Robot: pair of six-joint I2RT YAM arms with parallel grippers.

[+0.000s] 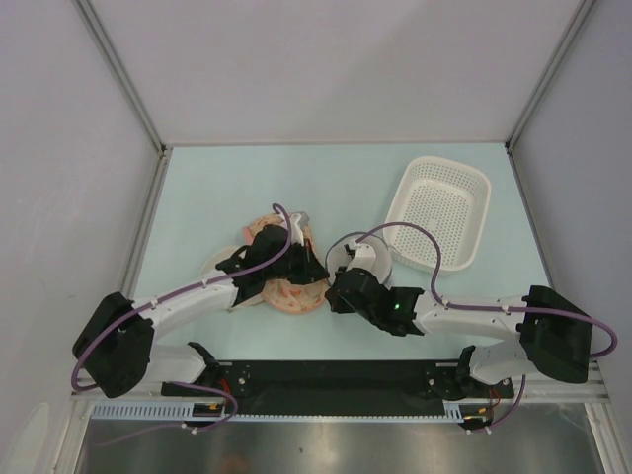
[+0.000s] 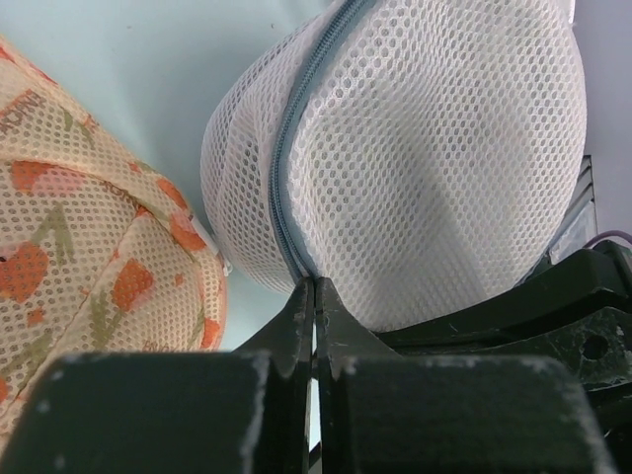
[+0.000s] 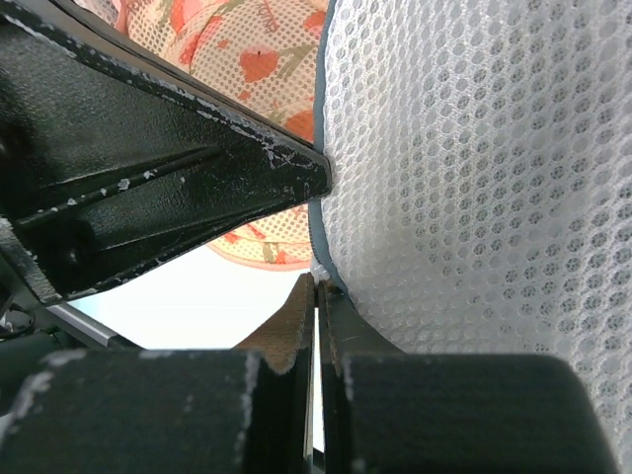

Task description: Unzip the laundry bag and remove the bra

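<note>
The laundry bag is a round white mesh bag with a dark zipper band; it stands mid-table between both grippers. My left gripper is shut, its tips pinched on the lower end of the zipper band. My right gripper is shut too, nipping a small white bit at the bag's dark rim, with the mesh wall to its right. The left gripper's black finger crosses the right wrist view just above. The bra is hidden.
A peach floral padded mesh item lies just left of the bag, under the left arm. A white perforated basket sits at the back right. Grey walls close in the table on three sides.
</note>
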